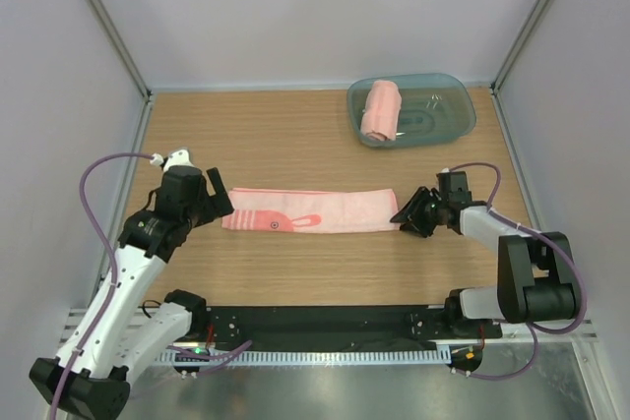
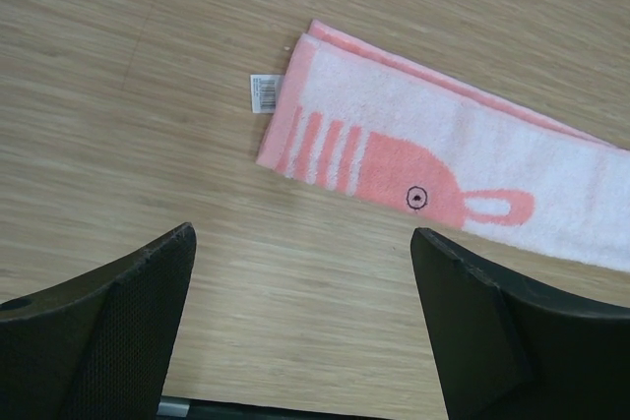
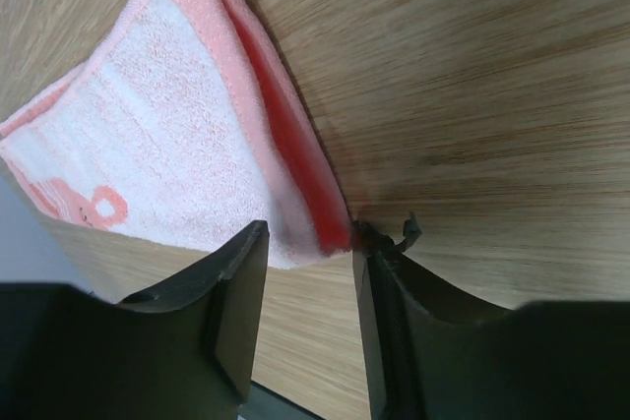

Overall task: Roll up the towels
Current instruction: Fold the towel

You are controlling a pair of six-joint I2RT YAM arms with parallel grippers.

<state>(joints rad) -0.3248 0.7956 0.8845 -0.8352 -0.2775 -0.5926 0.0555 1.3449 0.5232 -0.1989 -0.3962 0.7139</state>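
Stretching left to right, the towel (image 1: 315, 210) lies with the right gripper (image 1: 404, 215) narrowed astride its right end, grip unclear; the left gripper (image 1: 224, 198) gapes beside its left end.

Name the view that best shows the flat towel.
Top external: the whole towel lies in view, end to end. Left wrist shows only its patterned end with the tag; right wrist only the other end, at the right gripper.

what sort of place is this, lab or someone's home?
Likely a lab test cell, not a home: wooden table, plain white walls enclosing it, black mounting rail along its near edge.
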